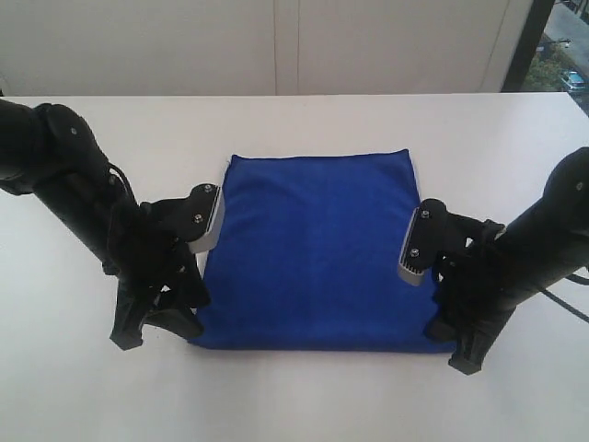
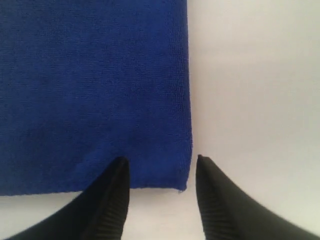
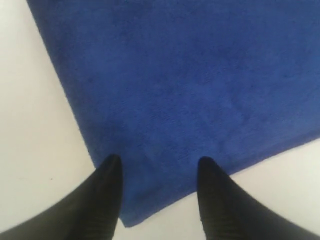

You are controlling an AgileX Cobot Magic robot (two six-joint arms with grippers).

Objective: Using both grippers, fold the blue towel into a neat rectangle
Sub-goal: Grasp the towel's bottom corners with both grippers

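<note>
Towel [image 1: 313, 249] lies flat on the table [image 1: 294, 405], its near edge spanning from left gripper [image 2: 160, 165] to right gripper [image 3: 158, 160]. Both stand wide, holding nothing, each poised over its own near corner, equally close.

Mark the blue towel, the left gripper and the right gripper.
blue towel [image 1: 313, 249]: exterior view, middle of the cloth.
left gripper [image 2: 160, 167]: left wrist view, midway between its fingertips.
right gripper [image 3: 158, 167]: right wrist view, midway between its fingertips.

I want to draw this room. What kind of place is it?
Probably a robot lab: a plain white table, bare pale wall panels, and a left arm and right arm beside a blue towel.
</note>
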